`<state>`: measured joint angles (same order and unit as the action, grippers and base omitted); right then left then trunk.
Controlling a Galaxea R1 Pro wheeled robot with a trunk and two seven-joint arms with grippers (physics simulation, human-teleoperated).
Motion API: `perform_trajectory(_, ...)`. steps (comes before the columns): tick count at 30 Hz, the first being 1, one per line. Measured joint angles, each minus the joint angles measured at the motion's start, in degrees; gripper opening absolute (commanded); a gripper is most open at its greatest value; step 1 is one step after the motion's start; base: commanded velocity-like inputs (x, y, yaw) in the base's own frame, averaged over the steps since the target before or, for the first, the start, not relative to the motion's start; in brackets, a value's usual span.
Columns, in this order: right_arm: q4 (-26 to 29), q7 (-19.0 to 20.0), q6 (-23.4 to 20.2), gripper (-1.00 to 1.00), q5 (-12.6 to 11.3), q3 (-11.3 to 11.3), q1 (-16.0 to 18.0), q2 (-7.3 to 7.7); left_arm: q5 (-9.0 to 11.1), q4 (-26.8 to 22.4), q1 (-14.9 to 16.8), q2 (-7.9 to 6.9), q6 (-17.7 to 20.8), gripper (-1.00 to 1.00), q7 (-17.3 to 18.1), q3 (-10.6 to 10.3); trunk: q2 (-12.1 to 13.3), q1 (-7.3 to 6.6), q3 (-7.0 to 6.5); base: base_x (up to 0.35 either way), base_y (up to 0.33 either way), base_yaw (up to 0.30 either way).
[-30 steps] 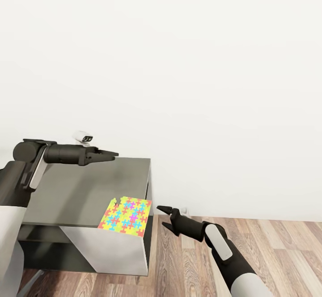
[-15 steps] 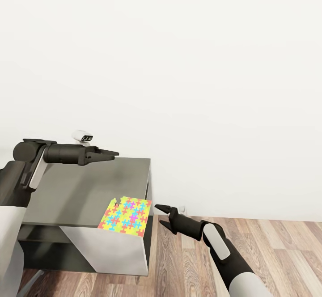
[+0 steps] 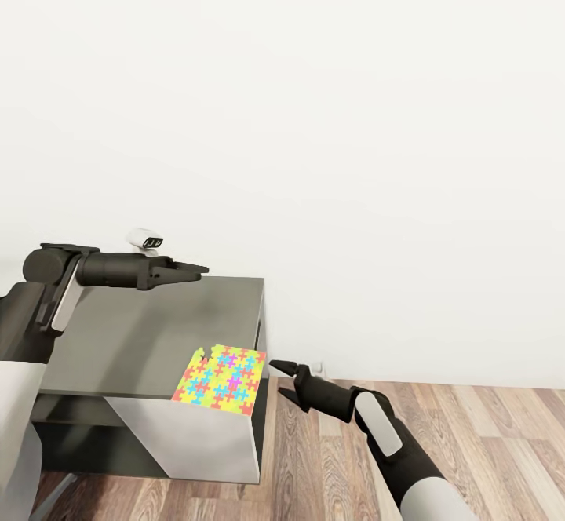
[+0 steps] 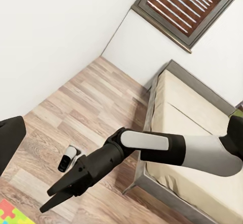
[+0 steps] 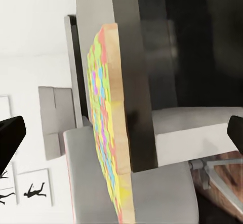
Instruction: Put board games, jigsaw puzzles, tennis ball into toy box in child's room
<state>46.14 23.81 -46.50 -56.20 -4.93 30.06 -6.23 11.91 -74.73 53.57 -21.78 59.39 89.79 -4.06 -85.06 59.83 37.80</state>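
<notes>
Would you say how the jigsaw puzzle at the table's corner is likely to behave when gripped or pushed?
The jigsaw puzzle looks like a flat slab with a pale edge in the right wrist view, so probably stiff and light. Lying at the table edge, a push might slide it off. It shouldn't roll.

I'm in a child's bedroom: wood-plank floor [image 3: 486, 442], white wall [image 3: 353, 113], a beige-mattressed bed [image 4: 202, 127], a slatted window [image 4: 190, 6], sports silhouette pictures [image 5: 33, 188], a jigsaw puzzle [image 3: 221, 380] on the table [image 3: 133, 333].

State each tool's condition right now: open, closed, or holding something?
Left tool: looks open, holding nothing.
Right tool: open, empty, beside the jigsaw puzzle at the table corner.
</notes>
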Motion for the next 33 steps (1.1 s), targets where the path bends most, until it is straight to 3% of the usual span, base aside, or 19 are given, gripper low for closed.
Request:
perform_trajectory(9,-0.13,0.00,0.00,1.00,0.02,-1.45,0.72,0.07,-0.08,-0.06,0.00,0.03,0.00,1.00,0.00,-0.11,0.00,0.00,0.00,0.000,0.063,0.000)
perform_trajectory(33,-0.17,0.00,0.00,1.00,0.13,-1.63,0.76,0.08,-0.11,-0.07,0.00,-0.14,0.00,1.00,0.00,-0.14,0.00,0.00,0.00,0.000,0.038,0.000)
